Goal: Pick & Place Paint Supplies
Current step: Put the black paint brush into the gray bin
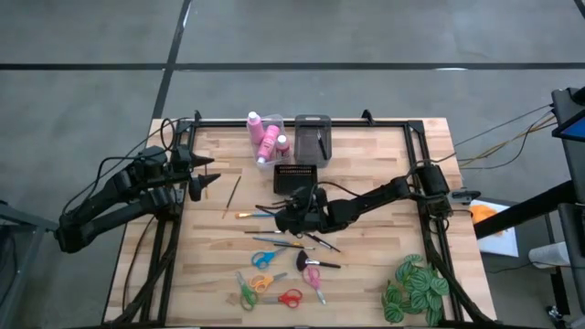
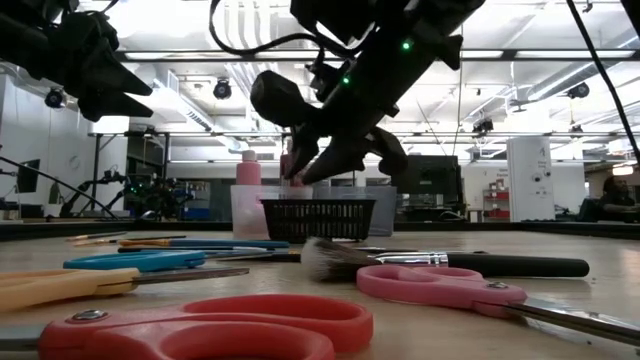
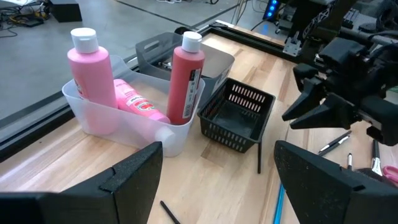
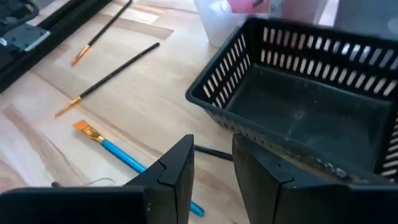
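My right pincer (image 1: 294,216) hangs low over the middle of the wooden counter (image 1: 366,155), just in front of the small black mesh basket (image 1: 295,177). Its fingers (image 4: 171,180) stand only a narrow gap apart, and I see nothing between them (a thin black brush handle (image 4: 211,152) lies on the wood just beyond the tips, but it is not gripped). The basket looks empty inside.

My left pincer (image 1: 203,174) waits at the left edge of the counter, fingers (image 3: 134,177) spread wide and holding nothing.

The three pink paint bottles (image 1: 265,135) with white caps are in a clear bin (image 3: 124,124) at the far edge: two upright, one lying between them. A grey bin (image 1: 312,137) stands beside it.

The brushes are scattered on the counter: two thin ones with orange tips (image 4: 102,46) to the left of the basket, a blue-handled brush (image 4: 127,155) near my right fingers, more under and in front of that arm. Several scissors (image 1: 265,281) with coloured handles lie near the front edge, next to a wide soft brush (image 2: 440,262). A leafy plant (image 1: 413,288) sits at the front right corner.
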